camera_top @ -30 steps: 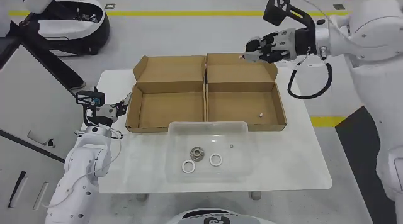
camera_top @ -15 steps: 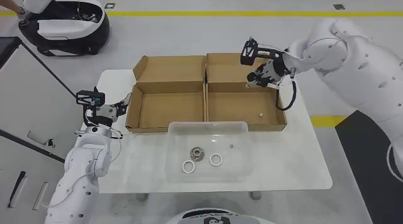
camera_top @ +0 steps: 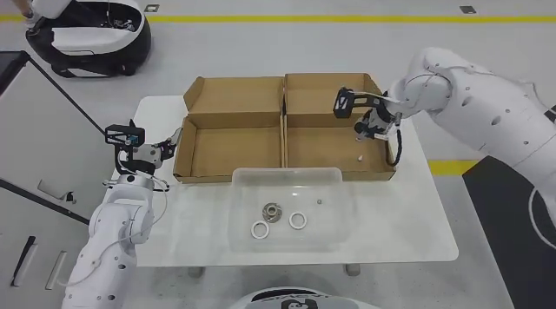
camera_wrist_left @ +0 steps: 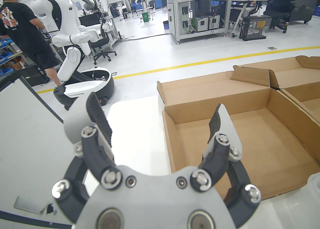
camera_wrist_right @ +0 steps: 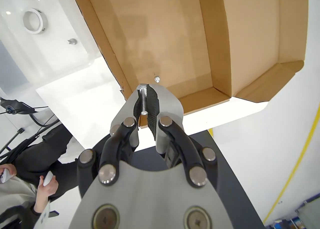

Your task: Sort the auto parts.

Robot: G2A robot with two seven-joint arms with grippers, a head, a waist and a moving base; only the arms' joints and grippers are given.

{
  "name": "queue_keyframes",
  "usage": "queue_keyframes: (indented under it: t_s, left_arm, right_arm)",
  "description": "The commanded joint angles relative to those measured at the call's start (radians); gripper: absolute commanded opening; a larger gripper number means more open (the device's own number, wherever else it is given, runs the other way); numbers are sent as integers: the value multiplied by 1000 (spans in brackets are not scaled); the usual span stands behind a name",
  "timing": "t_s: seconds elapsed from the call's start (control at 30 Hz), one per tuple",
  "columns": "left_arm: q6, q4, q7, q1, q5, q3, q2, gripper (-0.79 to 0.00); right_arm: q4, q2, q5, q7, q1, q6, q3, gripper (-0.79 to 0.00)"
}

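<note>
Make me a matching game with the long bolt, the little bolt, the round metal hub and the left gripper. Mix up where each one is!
Things:
1. long bolt
2. little bolt
3. round metal hub
4. left gripper

Places or states:
A. in the clear tray
B. open, beside the left cardboard box
C. clamped in the right gripper
D. lying on the floor of the right cardboard box

Pairs: 1-C, 2-D, 3-A, 4-B.

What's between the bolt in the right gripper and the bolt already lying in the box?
The tip of the gripper's right-hand finger: in the right wrist view it separates the held bolt from the loose bolt.
</note>
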Motion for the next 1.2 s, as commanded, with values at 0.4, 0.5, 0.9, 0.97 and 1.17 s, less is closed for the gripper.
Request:
queue_keyframes:
  t_s: [0.4, 0.5, 0.9, 0.97, 1.17]
  left_arm:
    - [0, 0, 0, 0, 0, 0, 0, 0]
    - [0, 0, 0, 0, 0, 0, 0, 0]
    - [0, 0, 0, 0, 0, 0, 0, 0]
    - [0, 0, 0, 0, 0, 0, 0, 0]
    - [0, 0, 0, 0, 0, 0, 0, 0]
  right_arm:
    - [64, -97, -174, 31, -51, 31, 1, -785]
    - [83, -117, -200, 31, -56, 31, 1, -785]
    - [142, -173, -255, 26, -87, 26, 1, -785]
    - [149, -178, -259, 26, -93, 26, 1, -785]
    - [160, -183, -243, 23, -96, 23, 1, -785]
